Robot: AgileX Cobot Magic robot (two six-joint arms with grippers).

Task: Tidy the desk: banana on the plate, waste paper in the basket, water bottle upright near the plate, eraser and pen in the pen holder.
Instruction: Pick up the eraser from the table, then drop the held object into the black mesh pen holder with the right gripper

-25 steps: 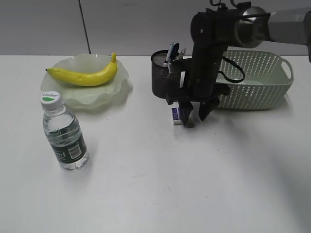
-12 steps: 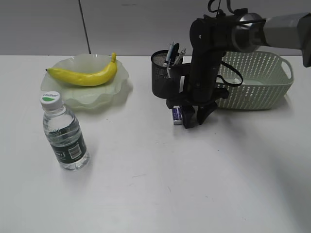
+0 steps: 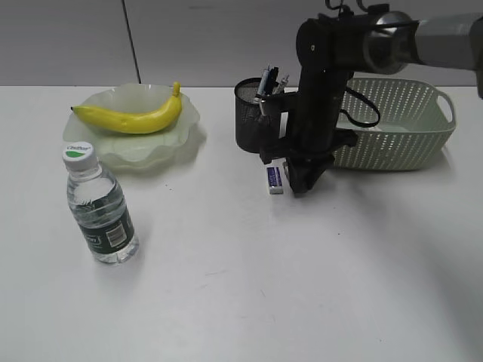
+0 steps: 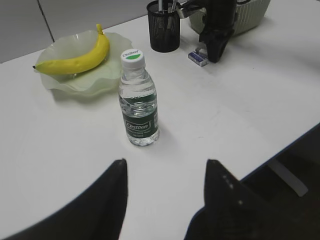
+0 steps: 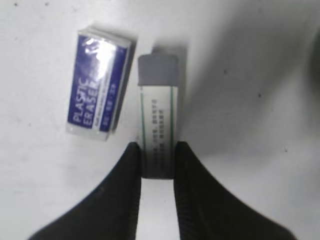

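Two erasers lie side by side on the white counter in the exterior view, just in front of the black mesh pen holder, which already has pens standing in it. The right gripper points straight down over them, beside the blue-wrapped eraser. A banana rests on the pale green plate at far left, the water bottle stands upright near it, and the sage-green basket sits behind the arm.

From the left wrist view, the left gripper hangs idle with its fingers apart, holding nothing, the bottle standing just ahead.

From the right wrist view, the black fingers are clamped on one end of a narrow grey eraser in a white sleeve with green lines. The blue eraser labelled "PLASTIC ERASER" lies just beside it, apart.

The hold looks risky: it catches only the end, so the eraser could pivot or slip out on lifting, or nudge its blue neighbour.
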